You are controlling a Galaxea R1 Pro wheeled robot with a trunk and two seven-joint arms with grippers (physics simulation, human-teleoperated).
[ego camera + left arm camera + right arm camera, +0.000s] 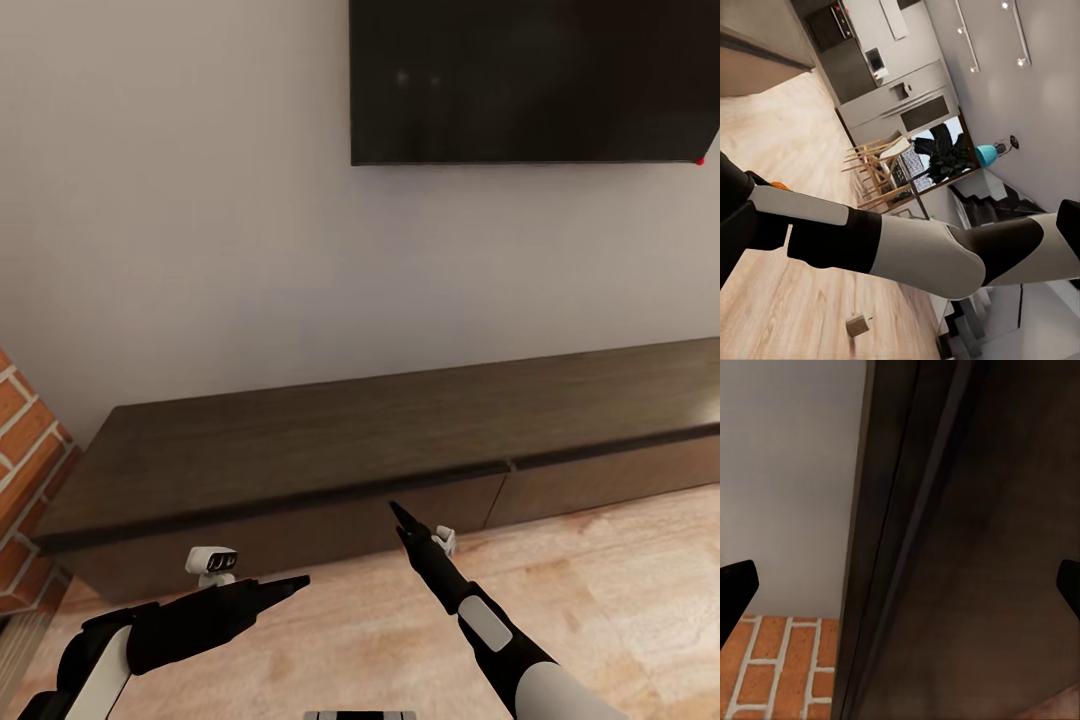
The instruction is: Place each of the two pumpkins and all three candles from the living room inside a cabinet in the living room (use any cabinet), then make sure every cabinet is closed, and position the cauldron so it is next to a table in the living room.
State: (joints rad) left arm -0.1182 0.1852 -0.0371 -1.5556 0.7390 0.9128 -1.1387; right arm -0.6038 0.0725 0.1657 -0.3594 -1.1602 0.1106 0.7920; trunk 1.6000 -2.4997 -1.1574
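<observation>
Facing the cabinet (330,450), both arms hang just before its front. The right gripper (400,515) shows fingertips apart in its wrist view; whether the left gripper (295,582) is open or closed I cannot tell. Both seem empty. Visible panels look closed, the TV (530,80) beyond; likely stowing remains.

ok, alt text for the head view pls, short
A long low dark-brown cabinet runs along a pale wall, its front panels shut, with the lower part of a black TV mounted above. Both black grippers, left and right, reach toward the cabinet front over a light wood floor; red brick shows at the left edge.
</observation>
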